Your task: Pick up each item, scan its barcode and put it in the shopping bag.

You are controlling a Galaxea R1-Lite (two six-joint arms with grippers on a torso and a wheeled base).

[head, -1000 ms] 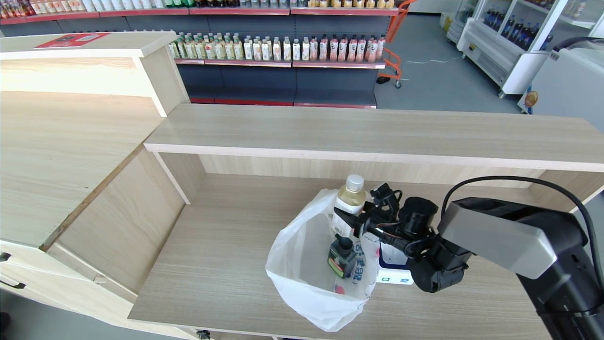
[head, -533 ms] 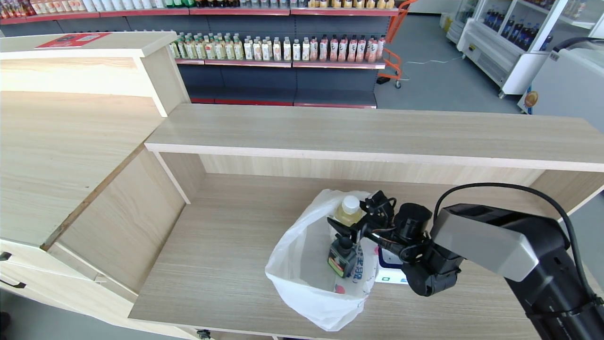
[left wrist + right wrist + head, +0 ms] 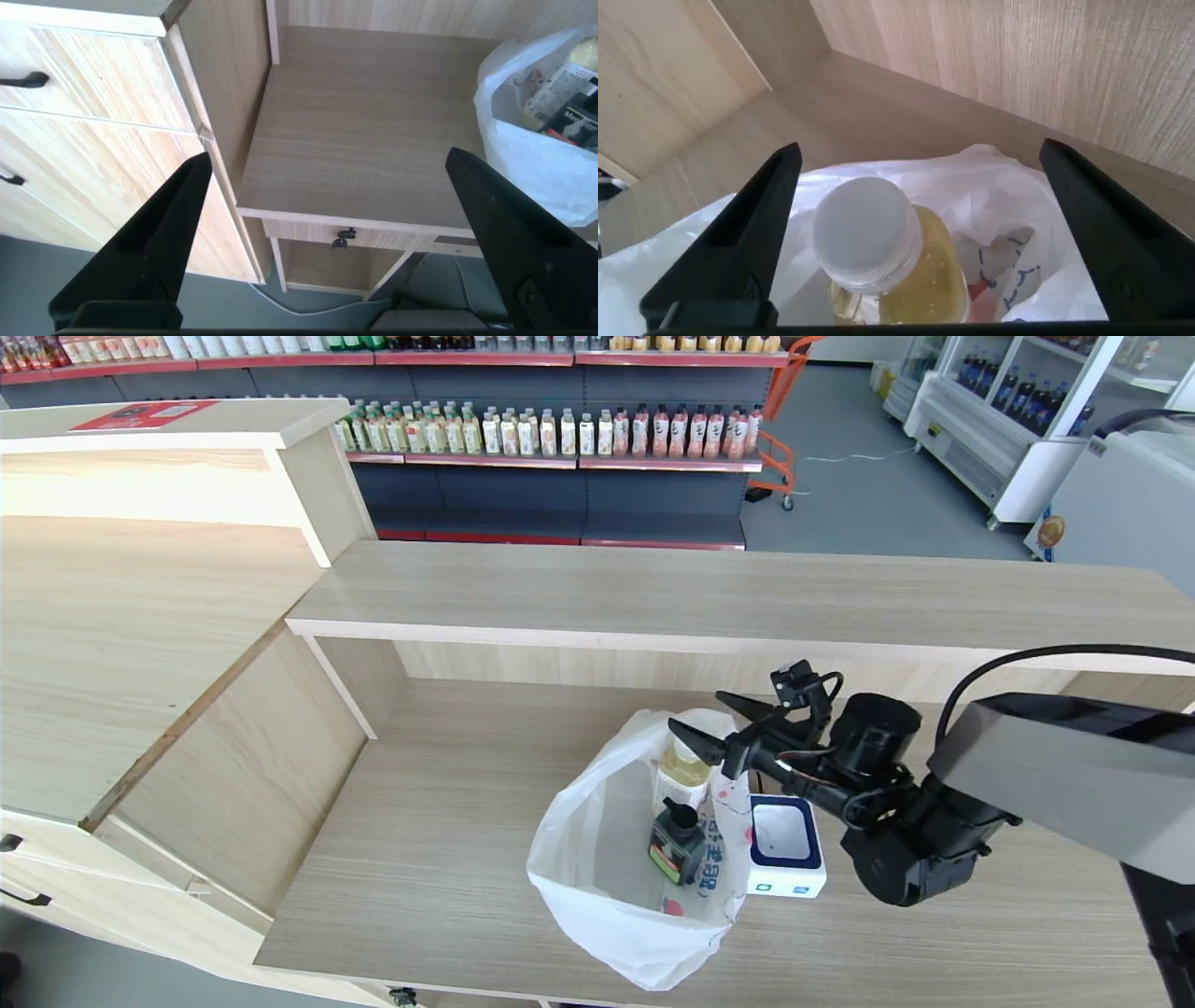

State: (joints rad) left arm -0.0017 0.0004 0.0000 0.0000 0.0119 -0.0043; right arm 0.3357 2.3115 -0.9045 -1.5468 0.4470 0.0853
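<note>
My right claw (image 3: 695, 711) hangs spread apart just above the thin, crinkly white plastic shopping bag (image 3: 607, 933). The round clear bottle of yellow drink (image 3: 684, 770), white ribbed cap, stands inside it. Pulling away, the claw could snag the limp rim and tip the slick bottle. My left claw (image 3: 329, 161), also apart, sits well off the bag.

The table (image 3: 420, 868) is viewed downward from the head; the shopping bag (image 3: 583, 845) is shared by all views, closest from the right wrist.
</note>
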